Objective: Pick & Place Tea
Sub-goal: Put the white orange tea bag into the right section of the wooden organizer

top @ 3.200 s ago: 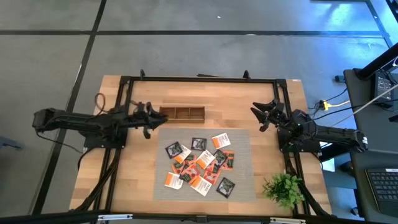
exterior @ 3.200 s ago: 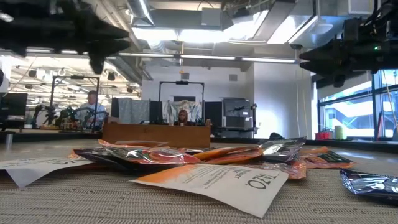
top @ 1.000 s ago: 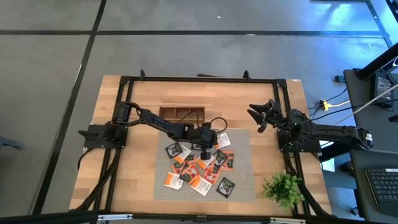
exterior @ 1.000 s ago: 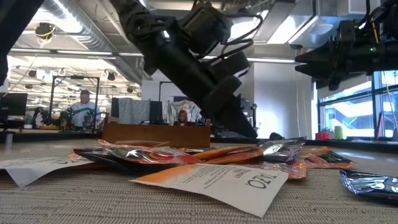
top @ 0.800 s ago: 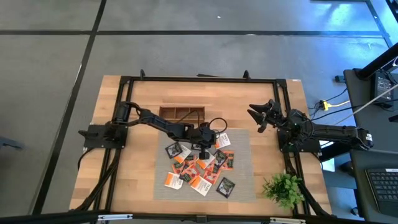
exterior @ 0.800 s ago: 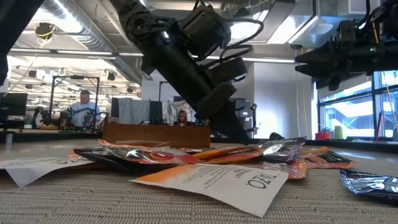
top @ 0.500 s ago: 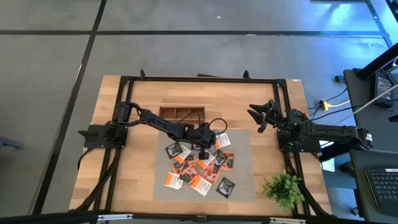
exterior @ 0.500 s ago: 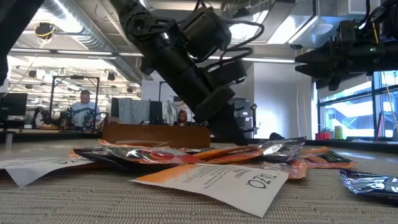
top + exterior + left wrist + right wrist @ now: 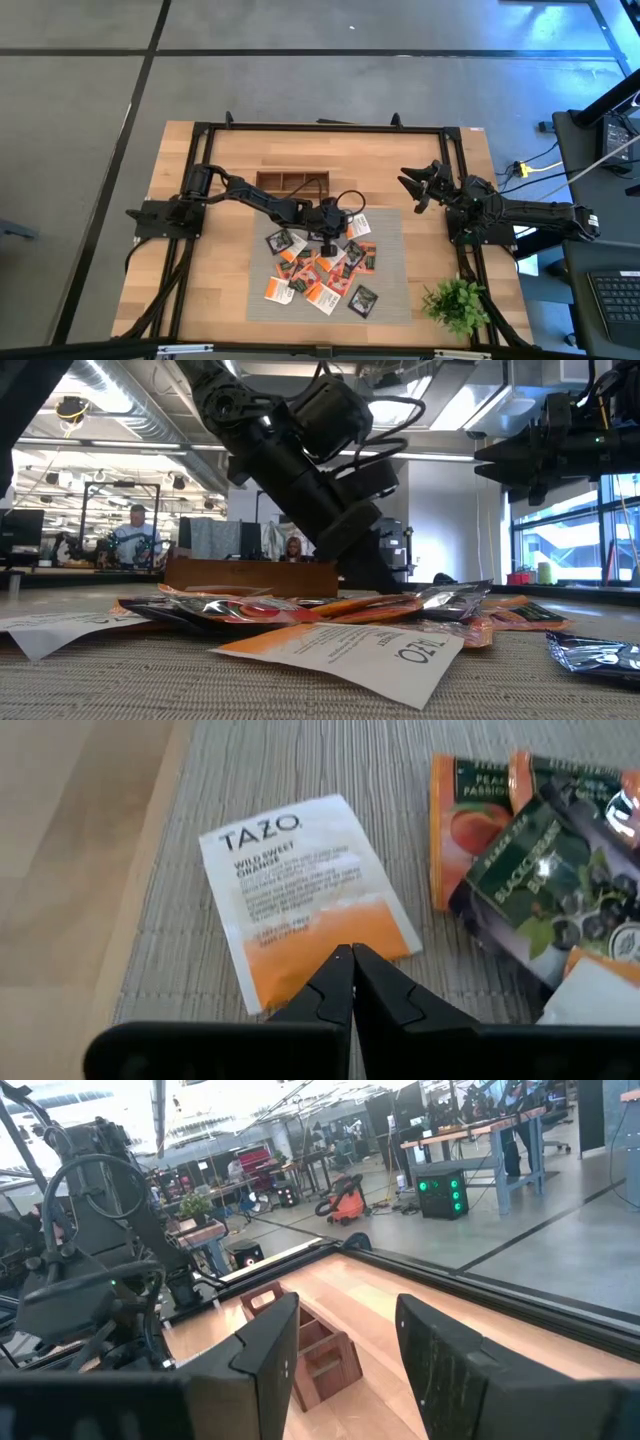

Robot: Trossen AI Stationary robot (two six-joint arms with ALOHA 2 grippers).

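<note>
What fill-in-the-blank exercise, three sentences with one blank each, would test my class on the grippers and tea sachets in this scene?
1. The left gripper has its fingers ____ over the white and orange sachet.
2. The right gripper, apart from the pile, has its fingers ____.
3. The wooden tray has ____ compartments.

Missing words: shut; open; three

light: bright, overhead | glare: ceiling, windows | blur: none to speak of on foreground sachets
</note>
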